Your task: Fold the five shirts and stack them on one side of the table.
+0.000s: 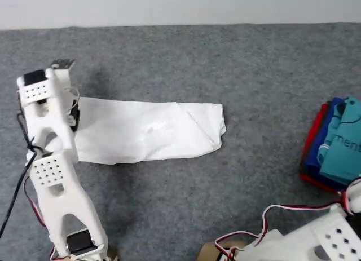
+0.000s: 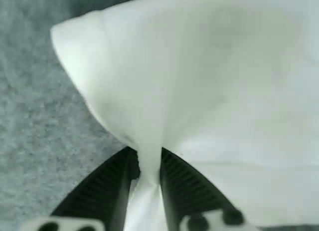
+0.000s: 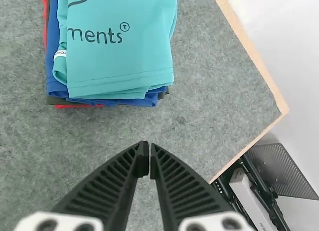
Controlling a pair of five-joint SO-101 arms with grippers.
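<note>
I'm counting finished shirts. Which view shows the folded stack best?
The right wrist view: the stack of folded fabric shirts shows its layered edges, teal on top, then blue, a dark layer, red. The high view cuts it at the frame edge. The left wrist view faces the white cloth shirt in the left gripper.

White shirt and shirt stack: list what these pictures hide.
white shirt: high view, the end at the left arm sits behind that arm; left wrist view, cut off by the edges.
shirt stack: high view, cut by the right edge; right wrist view, by the top edge. Layer count under the teal shirt unclear.
</note>
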